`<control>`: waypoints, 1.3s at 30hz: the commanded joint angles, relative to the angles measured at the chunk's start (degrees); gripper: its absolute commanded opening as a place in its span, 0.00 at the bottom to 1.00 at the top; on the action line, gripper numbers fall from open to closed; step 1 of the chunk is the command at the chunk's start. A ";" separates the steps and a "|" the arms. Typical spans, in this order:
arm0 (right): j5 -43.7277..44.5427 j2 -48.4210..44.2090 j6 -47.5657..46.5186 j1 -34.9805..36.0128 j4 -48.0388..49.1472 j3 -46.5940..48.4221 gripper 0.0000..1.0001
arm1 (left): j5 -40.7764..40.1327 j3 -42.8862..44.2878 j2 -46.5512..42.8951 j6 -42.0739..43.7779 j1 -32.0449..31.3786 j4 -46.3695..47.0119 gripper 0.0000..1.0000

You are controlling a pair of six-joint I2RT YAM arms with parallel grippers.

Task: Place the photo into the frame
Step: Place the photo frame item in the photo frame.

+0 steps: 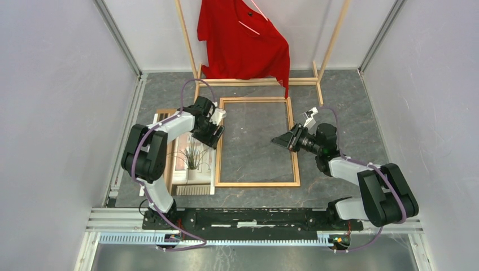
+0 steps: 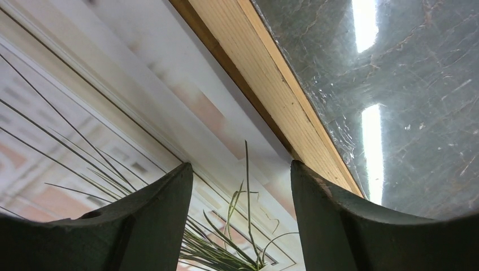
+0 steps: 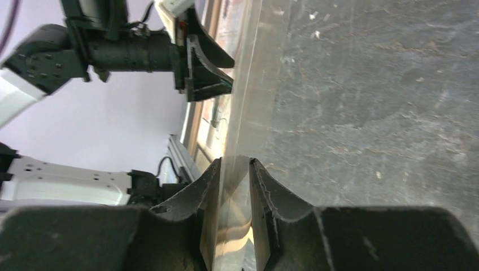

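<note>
The orange-brown wooden frame (image 1: pixel 257 184) lies flat on the dark table in the middle. The photo (image 1: pixel 192 161), a grassy plant in a white pot, lies face up just left of the frame. My left gripper (image 1: pixel 213 129) hovers open over the photo's right edge beside the frame's left rail. In the left wrist view the gripper (image 2: pixel 242 186) is empty, with the photo (image 2: pixel 113 130) and frame rail (image 2: pixel 271 84) below it. My right gripper (image 1: pixel 279 139) is over the frame's right part, shut (image 3: pixel 235 169) on the edge of a clear sheet (image 3: pixel 248 113).
A pale wooden rack with a red shirt (image 1: pixel 243 39) stands at the back, close behind the frame's far rail. A brown board (image 1: pixel 162 114) pokes out from under the photo's far left. White walls close in on both sides.
</note>
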 commanded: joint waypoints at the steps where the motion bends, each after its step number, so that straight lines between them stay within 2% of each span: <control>1: -1.65 -2.33 6.74 1.17 8.87 -0.22 0.29 | 2.81 -2.69 3.11 -0.80 -0.79 3.44 0.71; 19: 1.56 -4.38 11.99 5.49 11.96 1.53 0.27 | 2.69 -3.85 1.75 -0.83 -0.68 4.05 0.70; 27: 3.64 -4.66 13.69 7.88 10.40 5.15 0.26 | 6.51 -3.60 1.53 -1.89 1.00 4.05 0.69; 33: 5.11 -4.35 11.67 9.16 6.15 7.67 0.26 | 8.14 -3.99 0.76 -1.92 1.47 4.34 0.68; 39: 4.73 -3.60 10.84 9.53 6.72 7.00 0.26 | 8.08 -4.35 0.98 -1.64 1.92 4.37 0.68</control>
